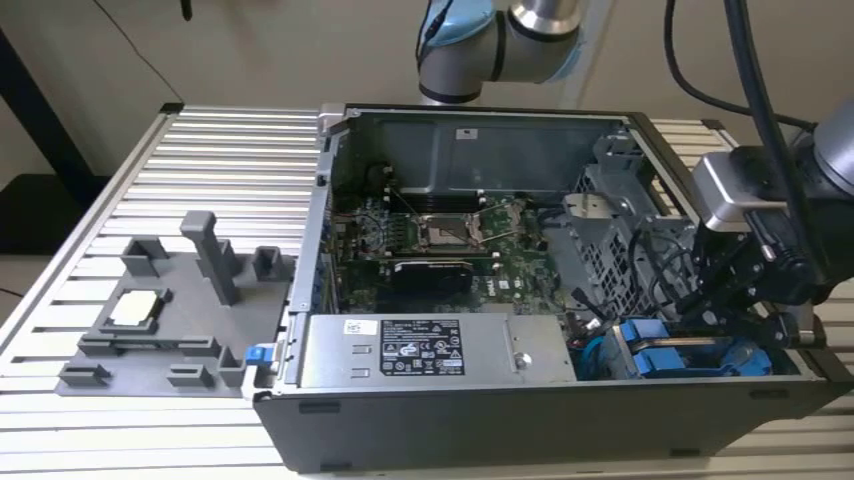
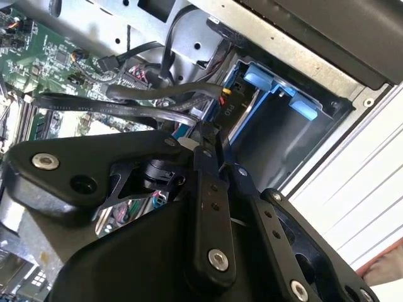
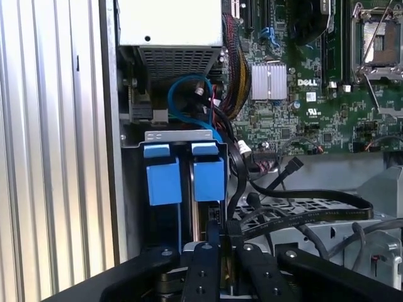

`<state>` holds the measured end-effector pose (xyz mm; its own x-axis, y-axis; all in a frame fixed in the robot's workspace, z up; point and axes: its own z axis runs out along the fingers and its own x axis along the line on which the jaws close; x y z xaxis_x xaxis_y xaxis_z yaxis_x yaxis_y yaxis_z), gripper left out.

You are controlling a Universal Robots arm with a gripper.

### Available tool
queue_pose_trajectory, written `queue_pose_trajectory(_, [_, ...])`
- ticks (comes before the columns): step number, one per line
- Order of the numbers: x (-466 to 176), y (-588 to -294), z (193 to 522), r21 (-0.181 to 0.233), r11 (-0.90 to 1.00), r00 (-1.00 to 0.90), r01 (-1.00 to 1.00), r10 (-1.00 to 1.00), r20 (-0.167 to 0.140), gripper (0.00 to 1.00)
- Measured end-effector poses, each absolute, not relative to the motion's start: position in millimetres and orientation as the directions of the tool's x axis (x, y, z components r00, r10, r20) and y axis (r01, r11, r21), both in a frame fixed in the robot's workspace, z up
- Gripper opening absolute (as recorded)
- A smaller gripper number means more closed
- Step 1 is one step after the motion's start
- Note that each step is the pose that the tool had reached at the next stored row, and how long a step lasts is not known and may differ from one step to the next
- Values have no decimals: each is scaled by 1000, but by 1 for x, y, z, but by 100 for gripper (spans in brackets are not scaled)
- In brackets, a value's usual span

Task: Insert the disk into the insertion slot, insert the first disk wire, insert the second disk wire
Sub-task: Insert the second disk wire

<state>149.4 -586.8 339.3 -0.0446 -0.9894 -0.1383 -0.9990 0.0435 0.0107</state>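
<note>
While tool [image 3: 221, 246] nears disk [image 3: 208, 179], case [image 1: 534, 425] sits on slatted table [image 1: 200, 180].

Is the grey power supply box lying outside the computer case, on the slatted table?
No, in the exterior view the power supply box sits inside the computer case, against its front wall.

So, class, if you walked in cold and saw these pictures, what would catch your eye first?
First, the open computer case on the slatted metal table, its green motherboard bare. Then the bright blue carrier frames standing side by side in the drive bay at the case's corner, with the black gripper poised close by among black cables.
</note>
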Motion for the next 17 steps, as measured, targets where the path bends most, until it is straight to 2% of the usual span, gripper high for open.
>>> queue_pose_trajectory(17, [150, -587, 334, 11, 43, -44, -999, -990, -137, 18])
